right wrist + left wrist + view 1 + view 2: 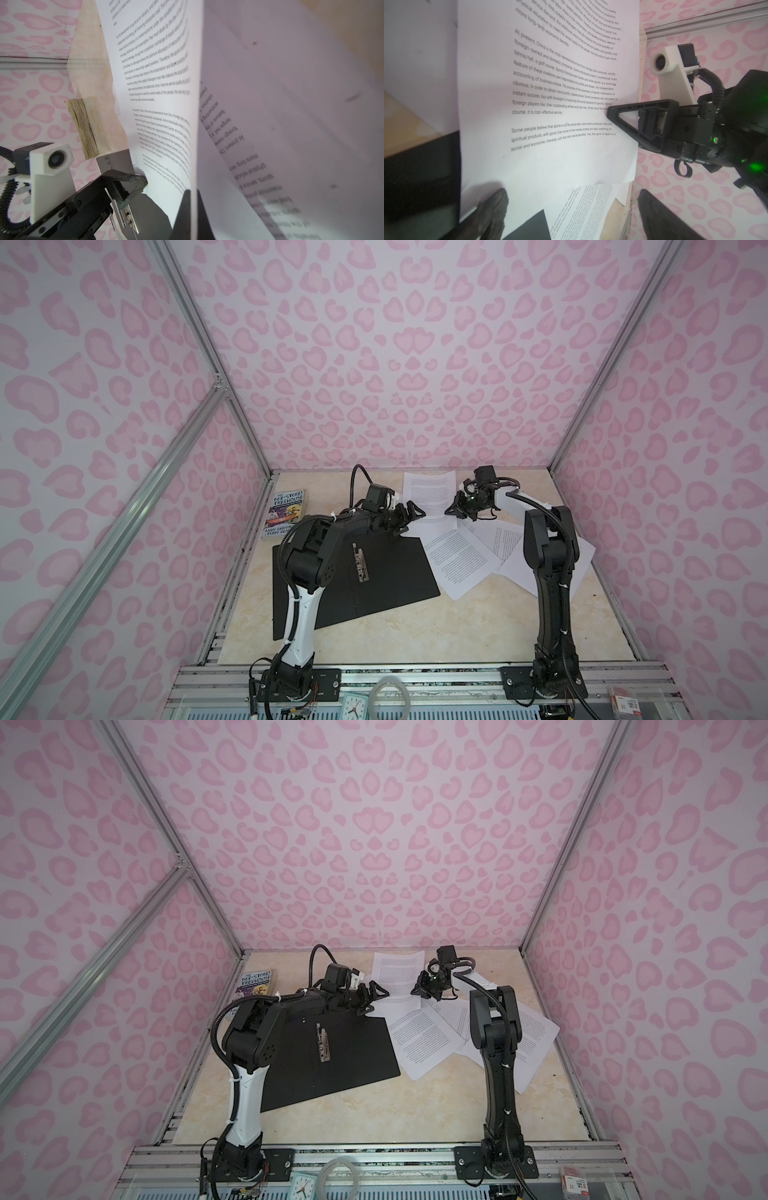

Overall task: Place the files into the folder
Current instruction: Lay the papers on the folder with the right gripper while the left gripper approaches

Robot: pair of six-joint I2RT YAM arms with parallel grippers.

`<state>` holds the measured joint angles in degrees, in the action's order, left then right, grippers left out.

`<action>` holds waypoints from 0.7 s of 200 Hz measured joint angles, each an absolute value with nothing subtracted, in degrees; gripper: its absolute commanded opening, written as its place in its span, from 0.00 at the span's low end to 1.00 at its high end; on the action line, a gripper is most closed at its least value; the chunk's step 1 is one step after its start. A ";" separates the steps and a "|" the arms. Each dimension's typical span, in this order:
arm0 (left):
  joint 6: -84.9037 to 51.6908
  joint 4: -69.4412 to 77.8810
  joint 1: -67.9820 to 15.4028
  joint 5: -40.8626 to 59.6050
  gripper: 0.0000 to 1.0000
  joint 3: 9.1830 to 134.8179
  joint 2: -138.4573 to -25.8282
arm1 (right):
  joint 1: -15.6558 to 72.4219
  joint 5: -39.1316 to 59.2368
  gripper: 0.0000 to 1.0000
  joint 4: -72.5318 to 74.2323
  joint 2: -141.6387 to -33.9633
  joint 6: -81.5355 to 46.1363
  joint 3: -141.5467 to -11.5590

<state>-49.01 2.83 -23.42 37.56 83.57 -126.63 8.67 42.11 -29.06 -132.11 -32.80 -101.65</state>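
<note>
Folder (386, 572): lies open, black side up, left of middle on your table (457, 626). Files (461, 560): fanned out toward the far right corner. Right gripper (452, 511): clamped on the right edge of the farthest sheet (428, 493). Left gripper (409, 520): jaws apart at its left edge.

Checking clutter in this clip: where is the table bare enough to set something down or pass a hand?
Bare table runs along the near edge, bordered by the open folder and the fanned sheets. A smaller patch lies at the back between the book and the far sheet. The right rear is crowded with overlapping sheets.
</note>
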 measured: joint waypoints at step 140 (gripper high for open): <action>-40.18 -11.14 -22.22 31.75 1.00 91.96 -110.39 | 6.59 44.23 0.00 -25.52 -125.05 -34.92 -93.95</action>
<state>-40.18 -11.14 -22.22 31.75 91.96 -110.39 6.59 44.23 -25.52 -125.05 -34.92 -93.95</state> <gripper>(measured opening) 0.998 0.066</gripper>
